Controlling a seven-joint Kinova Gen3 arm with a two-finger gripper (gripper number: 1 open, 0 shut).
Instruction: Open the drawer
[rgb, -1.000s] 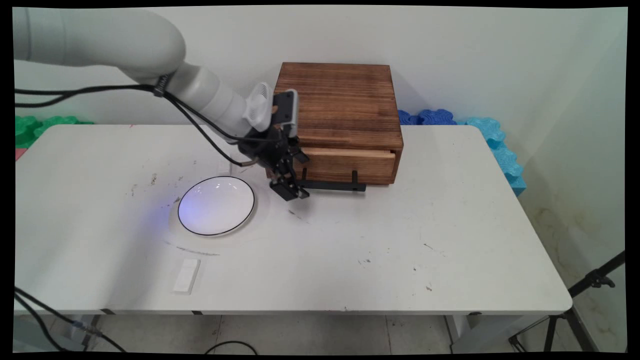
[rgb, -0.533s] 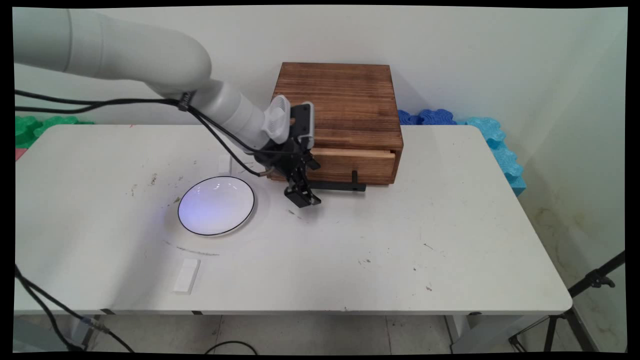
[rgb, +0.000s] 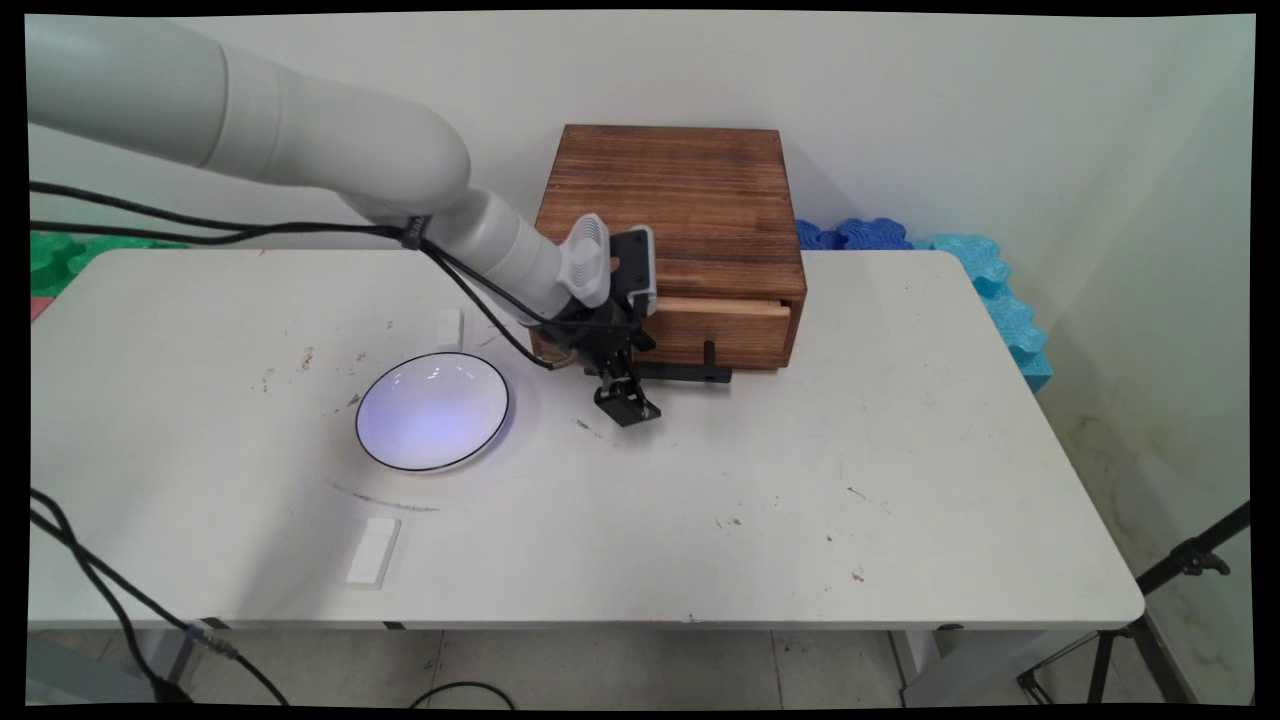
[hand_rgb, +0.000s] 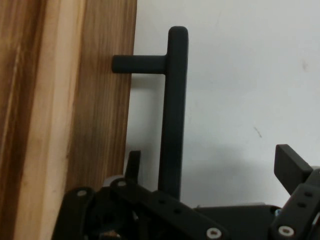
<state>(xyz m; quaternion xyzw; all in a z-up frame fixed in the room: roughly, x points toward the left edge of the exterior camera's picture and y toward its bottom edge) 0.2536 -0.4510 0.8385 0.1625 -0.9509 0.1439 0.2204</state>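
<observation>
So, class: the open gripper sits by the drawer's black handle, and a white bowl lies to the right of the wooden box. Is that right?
Not quite. The main view shows the bowl to the left of the box. The rest holds: the open gripper sits by the black handle.

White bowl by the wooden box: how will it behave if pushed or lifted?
The bowl looks glazed, so probably slippery. Its wide, shallow shape suggests it slides rather than tips. Likely rigid and breakable if ceramic. The gripper hangs right of it, apart.

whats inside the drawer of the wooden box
Nothing can be told. The drawer of the wooden box is pulled out only slightly, its inside hidden. The open claw sits at its black handle.
</observation>
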